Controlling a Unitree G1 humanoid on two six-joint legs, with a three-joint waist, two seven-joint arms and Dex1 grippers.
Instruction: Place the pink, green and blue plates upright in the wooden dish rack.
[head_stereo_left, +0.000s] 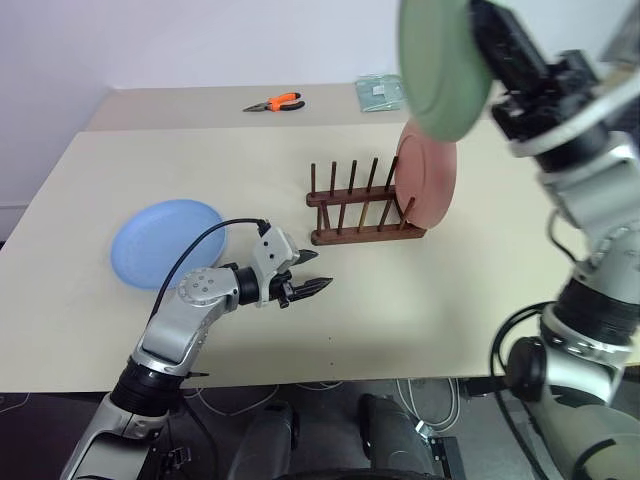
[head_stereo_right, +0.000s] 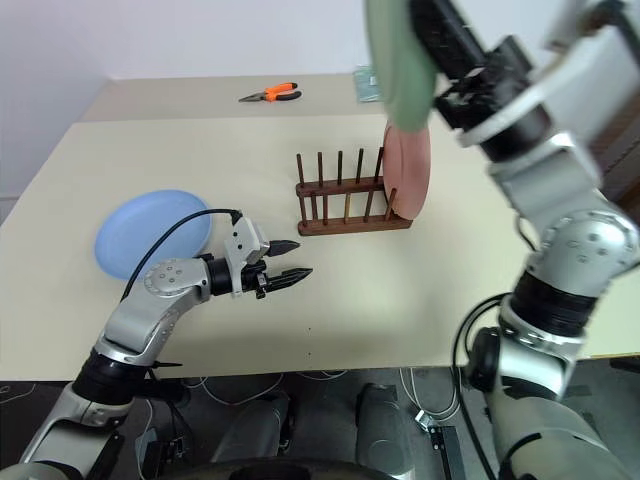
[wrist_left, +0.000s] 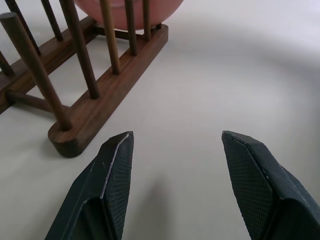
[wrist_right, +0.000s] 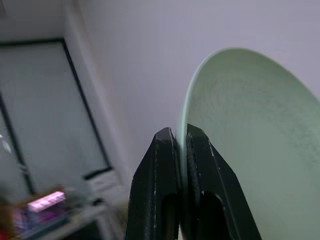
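High at the top of the left eye view, the right gripper (head_stereo_left: 478, 20) clamps the green plate (head_stereo_left: 440, 70) by its rim, partly cut off by the frame edge; the right wrist view shows both fingers pinched on that rim. Below it, the wooden dish rack (head_stereo_left: 362, 205) holds the pink plate (head_stereo_left: 428, 180) upright in its end slot. Left gripper (head_stereo_left: 313, 283) hovers, fingers apart, just short of the rack. Behind that arm, the blue plate (head_stereo_left: 165, 242) lies flat on the table (head_stereo_left: 420, 310).
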